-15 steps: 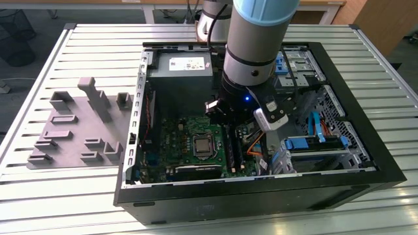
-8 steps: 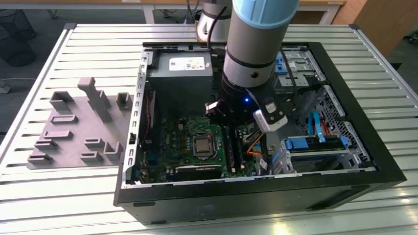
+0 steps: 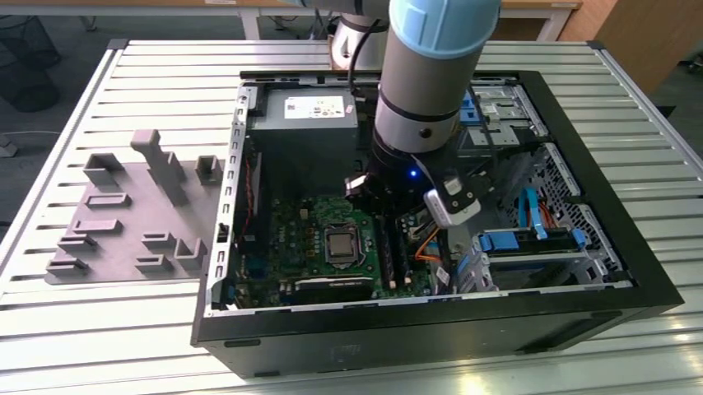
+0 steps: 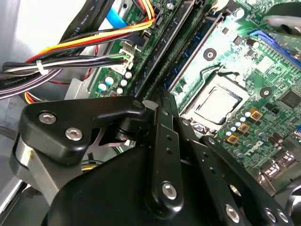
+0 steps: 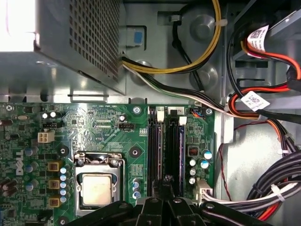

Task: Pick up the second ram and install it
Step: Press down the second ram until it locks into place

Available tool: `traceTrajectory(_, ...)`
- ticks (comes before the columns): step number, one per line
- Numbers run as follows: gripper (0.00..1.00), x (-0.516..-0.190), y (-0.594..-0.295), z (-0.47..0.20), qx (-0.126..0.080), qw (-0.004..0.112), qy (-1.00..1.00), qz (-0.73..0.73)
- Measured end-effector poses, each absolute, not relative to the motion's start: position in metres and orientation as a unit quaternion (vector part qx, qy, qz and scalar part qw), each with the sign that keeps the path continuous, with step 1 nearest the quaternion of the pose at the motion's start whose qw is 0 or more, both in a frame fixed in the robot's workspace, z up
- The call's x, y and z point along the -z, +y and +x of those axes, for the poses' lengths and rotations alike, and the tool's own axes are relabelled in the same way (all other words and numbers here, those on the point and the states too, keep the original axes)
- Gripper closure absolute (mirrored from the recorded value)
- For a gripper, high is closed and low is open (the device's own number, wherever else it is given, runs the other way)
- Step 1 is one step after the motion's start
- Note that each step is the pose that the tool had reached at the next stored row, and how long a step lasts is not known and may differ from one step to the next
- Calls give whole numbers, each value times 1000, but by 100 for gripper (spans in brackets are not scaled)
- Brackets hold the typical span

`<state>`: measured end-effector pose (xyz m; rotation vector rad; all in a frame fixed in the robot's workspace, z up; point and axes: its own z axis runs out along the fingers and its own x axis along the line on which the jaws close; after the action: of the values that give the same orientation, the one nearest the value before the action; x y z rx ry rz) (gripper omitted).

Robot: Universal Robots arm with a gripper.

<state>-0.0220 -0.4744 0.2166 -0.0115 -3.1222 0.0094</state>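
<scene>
The arm reaches straight down into the open computer case (image 3: 615,247), which lies on its side on the slatted table (image 3: 143,329) so that the motherboard (image 3: 302,239) faces upward and the memory slots (image 5: 165,146) can be met from above. The gripper (image 5: 165,182) sits low over those slots, just beside the square silver processor socket (image 5: 97,186), and both wrist views show its fingertips drawn close together right at the slot line. Between them in the first wrist view I can make out only a thin dark edge, and I cannot tell whether that is the second ram (image 4: 200,44) pinched in the jaws or just the slot beneath. In the second wrist view a long narrow blue-green stick runs along the slots ahead of the fingers (image 4: 162,110), lying in line with them, which reads to me as the ram at or in its slot; how fully it is seated is not clear. Bundled cables (image 5: 263,188) hang near the slots, clear of the fingers.
</scene>
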Motion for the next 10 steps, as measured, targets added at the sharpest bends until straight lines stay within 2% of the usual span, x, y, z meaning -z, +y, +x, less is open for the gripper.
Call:
traceTrajectory(6, 89, -215, -474, -22, -4, 10, -1000, -4)
traceTrajectory(10, 89, -230, -474, -22, -3, 10, -1000, -4)
